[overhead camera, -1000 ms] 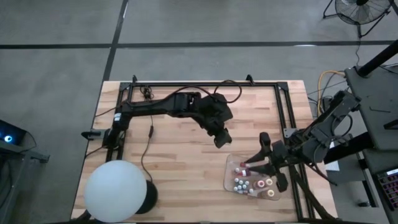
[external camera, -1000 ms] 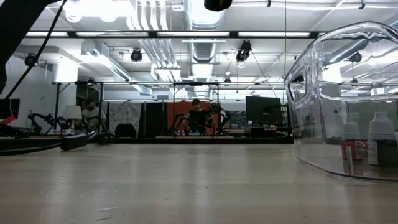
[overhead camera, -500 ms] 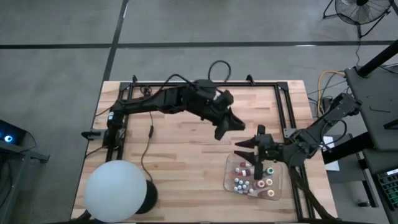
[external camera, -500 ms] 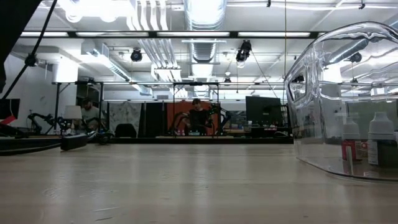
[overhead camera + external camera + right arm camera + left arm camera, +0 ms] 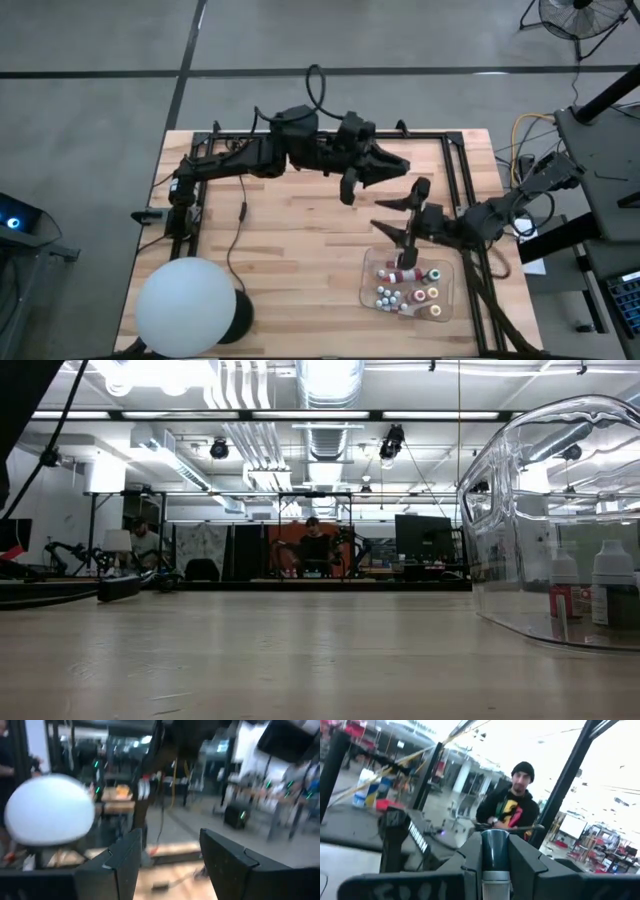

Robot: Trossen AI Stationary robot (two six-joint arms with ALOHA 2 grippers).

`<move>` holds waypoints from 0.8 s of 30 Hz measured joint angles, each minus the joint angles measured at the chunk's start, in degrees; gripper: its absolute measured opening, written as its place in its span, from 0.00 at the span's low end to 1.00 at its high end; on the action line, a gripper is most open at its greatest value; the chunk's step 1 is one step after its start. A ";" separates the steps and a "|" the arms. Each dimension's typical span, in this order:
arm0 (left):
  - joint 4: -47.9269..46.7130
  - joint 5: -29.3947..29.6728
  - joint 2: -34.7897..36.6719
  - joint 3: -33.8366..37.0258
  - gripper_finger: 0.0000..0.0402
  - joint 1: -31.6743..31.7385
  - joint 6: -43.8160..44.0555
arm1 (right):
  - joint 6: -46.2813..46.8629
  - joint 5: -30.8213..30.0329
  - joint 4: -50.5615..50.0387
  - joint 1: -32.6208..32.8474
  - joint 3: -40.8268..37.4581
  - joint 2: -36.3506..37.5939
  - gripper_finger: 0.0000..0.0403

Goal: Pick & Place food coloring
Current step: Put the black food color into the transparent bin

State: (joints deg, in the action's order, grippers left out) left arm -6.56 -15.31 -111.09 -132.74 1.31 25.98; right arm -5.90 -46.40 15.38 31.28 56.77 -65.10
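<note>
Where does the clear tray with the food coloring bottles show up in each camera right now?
High view: clear tray lower right on the table, bottles inside, right gripper just above it.
Low view: tray wall at the right edge, bottles behind it.
Left wrist view: not in it.
Right wrist view: not in it.
Shared landmark: the wooden table.

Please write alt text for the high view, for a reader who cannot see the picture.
Seen from above, the right tool hangs open and empty just above a clear tray of small food coloring bottles near the wooden table's right edge. The left tool is lifted over the far side, and a big white ball sits at the near left corner.
</note>
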 joint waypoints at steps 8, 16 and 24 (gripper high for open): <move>8.84 -3.32 0.14 0.43 0.11 -0.08 0.22 | -13.77 0.06 18.06 -2.24 0.00 0.02 0.44; 20.54 -4.15 0.42 2.73 0.11 -0.43 -3.27 | -15.21 4.48 26.22 -7.14 0.07 -0.17 0.42; 22.62 -3.23 0.46 3.01 0.11 -0.24 -8.44 | -12.47 12.94 26.28 -11.74 5.26 -1.62 0.41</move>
State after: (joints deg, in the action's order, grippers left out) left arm 16.06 -18.54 -110.63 -129.73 1.07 17.54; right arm -18.37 -33.46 41.66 19.54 62.03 -66.72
